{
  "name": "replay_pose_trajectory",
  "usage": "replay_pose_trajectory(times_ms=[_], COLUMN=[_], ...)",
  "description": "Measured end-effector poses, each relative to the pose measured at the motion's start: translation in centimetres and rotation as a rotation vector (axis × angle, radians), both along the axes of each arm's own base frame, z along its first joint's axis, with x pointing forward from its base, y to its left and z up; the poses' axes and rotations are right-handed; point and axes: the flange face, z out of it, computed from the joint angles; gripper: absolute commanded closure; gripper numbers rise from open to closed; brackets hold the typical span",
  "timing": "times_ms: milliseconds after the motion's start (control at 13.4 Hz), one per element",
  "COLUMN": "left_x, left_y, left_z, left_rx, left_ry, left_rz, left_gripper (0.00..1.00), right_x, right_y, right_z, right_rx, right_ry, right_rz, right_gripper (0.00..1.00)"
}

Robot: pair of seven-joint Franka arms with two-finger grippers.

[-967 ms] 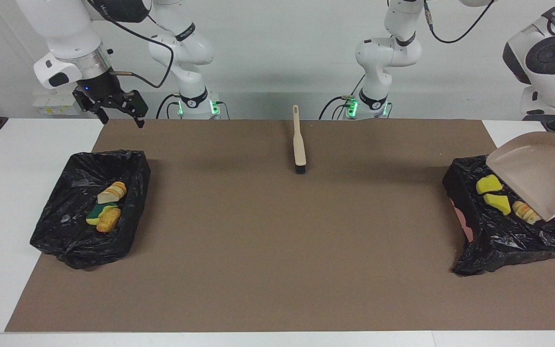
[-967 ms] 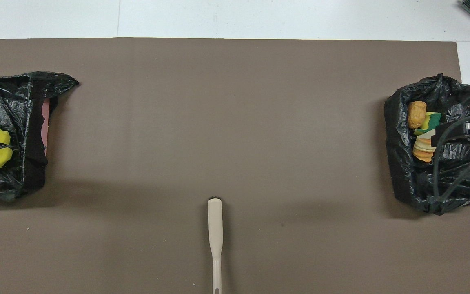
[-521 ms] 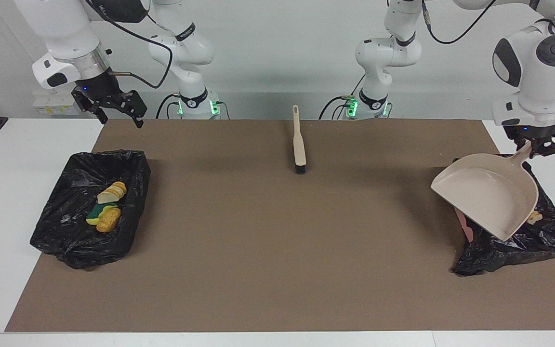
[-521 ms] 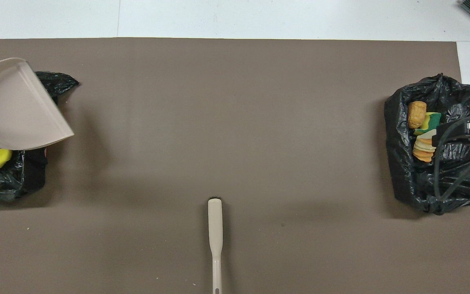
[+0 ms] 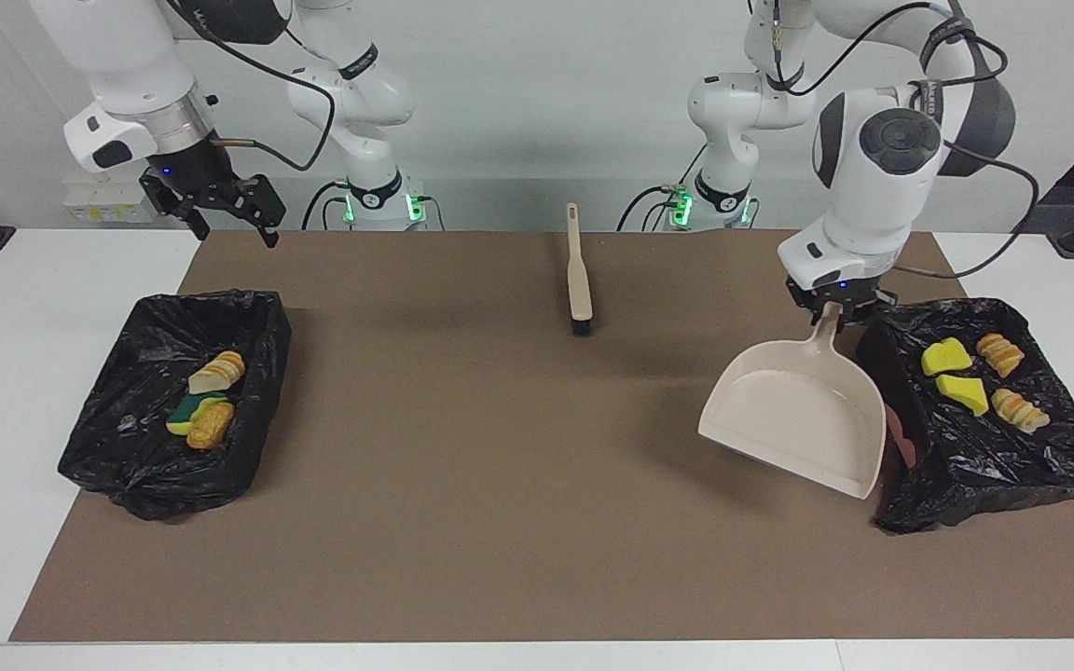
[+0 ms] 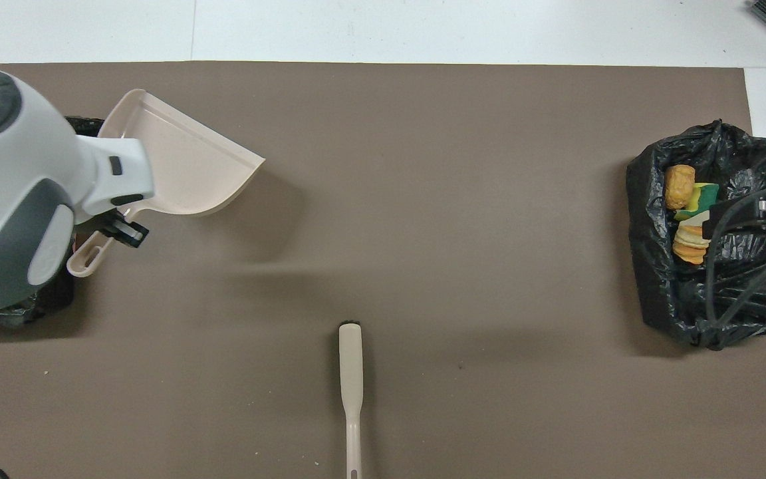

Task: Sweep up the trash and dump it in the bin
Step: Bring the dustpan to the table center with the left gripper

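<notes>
Clamped on the handle of the empty dustpan (image 5: 796, 414), your left gripper (image 5: 833, 309) hangs it beside the bin (image 5: 1059, 466) holding four trash pieces (image 5: 961, 391), right gripper (image 5: 225, 216) spread and waiting; from overhead, the brush (image 6: 351, 379) lies well apart from that bin, unneeded.

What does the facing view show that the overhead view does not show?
Only the facing view shows the trash in the bin at the left arm's end, hidden overhead by the arm, and the right gripper open above the table's edge. Only the overhead view shows the dustpan's handle tip past the left gripper. Both show the dustpan, the brush and the other bin.
</notes>
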Motion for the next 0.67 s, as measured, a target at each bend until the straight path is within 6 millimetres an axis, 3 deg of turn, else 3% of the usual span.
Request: replay_pose_trajectory(times_ms=[223,372,670], left_x=[-0.2,-0.8,-2.6], left_y=[-9.2,-14.3,-20.2], left_z=[-5.0,-8.1,-10.4], left_rx=[-0.06,-0.105,-0.18], left_ry=[-0.058,-0.068,-0.069], left_rz=[0.154,0.226,0.331], left_gripper=[1.0,1.0,1.0], right_x=[0.0,0.0,0.0], right_y=[0.0,0.0,0.0], right_z=[0.0,0.0,0.0], right_rx=[0.0,0.0,0.0], right_ry=[0.0,0.0,0.0], right_rz=[0.001,0.001,0.001], right_gripper=[0.0,0.0,0.0])
